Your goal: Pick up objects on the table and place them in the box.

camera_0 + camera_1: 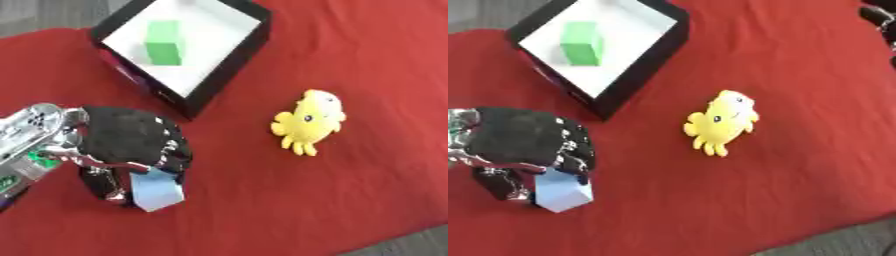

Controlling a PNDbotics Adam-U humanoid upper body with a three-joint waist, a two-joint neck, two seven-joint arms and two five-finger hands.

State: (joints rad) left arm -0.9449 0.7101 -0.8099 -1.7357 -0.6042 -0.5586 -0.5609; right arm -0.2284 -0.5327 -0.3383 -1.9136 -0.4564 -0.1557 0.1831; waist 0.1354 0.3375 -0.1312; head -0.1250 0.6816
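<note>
One green block [164, 42] already sits in the box [229, 59], up beyond the fingers. The left hand [131, 142] has its fingers curled around a pale blue block [156, 190] low over the bench [350, 190]; the yellow toy [308, 121] off to their right is untouched.

we see a staged robot test bench rather than a home: a desk [367, 60] draped in plain red cloth, grey floor showing at its corners, and only trial props laid out, namely a black box [229, 62] with white lining, a green block [164, 43] and a yellow plush toy [308, 121].
</note>
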